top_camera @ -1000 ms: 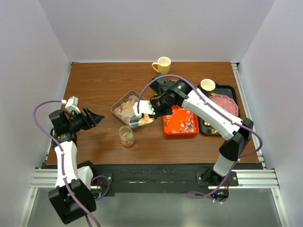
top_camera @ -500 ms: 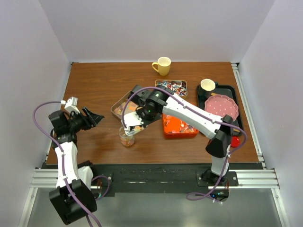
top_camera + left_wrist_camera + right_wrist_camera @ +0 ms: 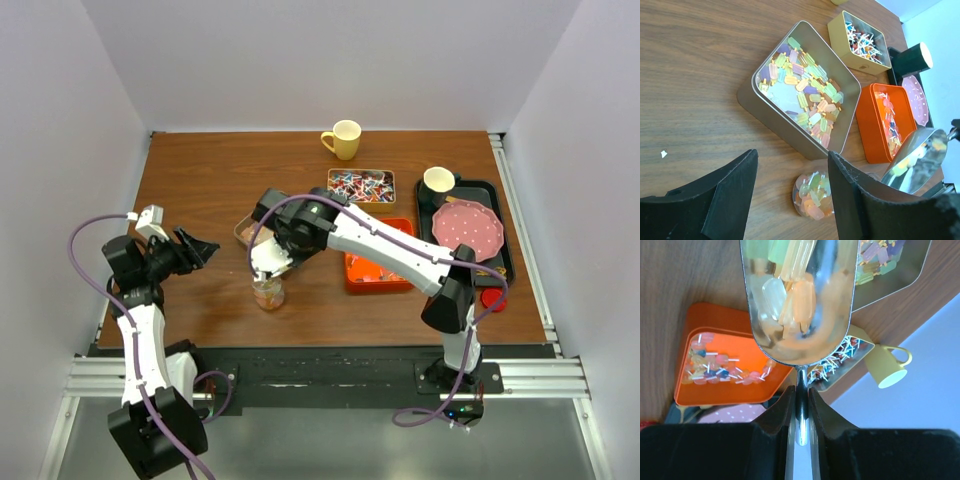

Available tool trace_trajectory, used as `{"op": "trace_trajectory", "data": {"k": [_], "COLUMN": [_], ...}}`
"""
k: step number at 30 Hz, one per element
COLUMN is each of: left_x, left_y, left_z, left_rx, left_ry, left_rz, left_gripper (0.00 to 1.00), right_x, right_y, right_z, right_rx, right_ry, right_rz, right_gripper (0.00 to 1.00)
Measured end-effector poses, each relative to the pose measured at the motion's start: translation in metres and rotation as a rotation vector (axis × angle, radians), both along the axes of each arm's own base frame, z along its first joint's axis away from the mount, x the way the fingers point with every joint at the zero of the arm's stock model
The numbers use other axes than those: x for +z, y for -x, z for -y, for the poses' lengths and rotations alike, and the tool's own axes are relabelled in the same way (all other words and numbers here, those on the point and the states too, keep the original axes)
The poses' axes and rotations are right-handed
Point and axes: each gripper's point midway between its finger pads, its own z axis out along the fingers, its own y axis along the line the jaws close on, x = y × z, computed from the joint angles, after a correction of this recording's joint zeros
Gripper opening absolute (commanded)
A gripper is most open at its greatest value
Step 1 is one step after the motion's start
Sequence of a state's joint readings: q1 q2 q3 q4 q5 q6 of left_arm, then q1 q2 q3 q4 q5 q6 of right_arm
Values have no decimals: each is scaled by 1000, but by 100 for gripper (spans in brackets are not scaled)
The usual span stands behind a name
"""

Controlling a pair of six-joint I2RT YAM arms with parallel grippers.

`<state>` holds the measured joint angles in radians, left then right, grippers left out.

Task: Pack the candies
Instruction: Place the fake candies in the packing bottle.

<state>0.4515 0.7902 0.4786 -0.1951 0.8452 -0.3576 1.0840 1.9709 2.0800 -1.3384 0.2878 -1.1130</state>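
My right gripper (image 3: 801,400) is shut on the handle of a metal scoop (image 3: 800,300) that holds several pastel candies (image 3: 790,295). In the top view the scoop (image 3: 268,264) hangs just above a small clear jar (image 3: 267,293) partly filled with pastel candies. The jar (image 3: 814,195) and scoop (image 3: 915,160) also show in the left wrist view. A silver tin (image 3: 775,125) holds more pastel candies (image 3: 805,87). My left gripper (image 3: 200,247) is open and empty, left of the jar.
A gold tin (image 3: 361,185) holds red-blue-white wrapped candies. An orange tray (image 3: 375,270) holds orange-red candies. A yellow mug (image 3: 343,138) stands at the back. A black tray (image 3: 503,215) at the right carries a pink dotted plate (image 3: 466,226) and a dark green cup (image 3: 438,180). A red lid (image 3: 490,297) lies nearby.
My right arm has moved the loaded scoop slightly left, just above the jar. The left arm has not moved.
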Motion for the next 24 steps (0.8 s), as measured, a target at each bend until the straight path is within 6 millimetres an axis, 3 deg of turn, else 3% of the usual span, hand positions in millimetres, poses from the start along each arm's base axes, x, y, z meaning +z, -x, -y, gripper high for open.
{"op": "trace_trajectory", "data": {"k": [4,13,24], "left_x": [1,1,-18], "left_y": [0,0,-8], "left_z": [0,0,-9], "left_rx": [-1,-2,33], "left_ry": [-2,0,27], "left_rz": [5,2,-107], "left_gripper": [64,67,66], "right_x": [-4,10,13], "right_y": [8,7,5], "right_z": [-1,-2,2], "right_rx": [47,69,81], "right_ry": [70,139,207], "right_rz": [41,166,237], "right_gripper": [0,0,0]}}
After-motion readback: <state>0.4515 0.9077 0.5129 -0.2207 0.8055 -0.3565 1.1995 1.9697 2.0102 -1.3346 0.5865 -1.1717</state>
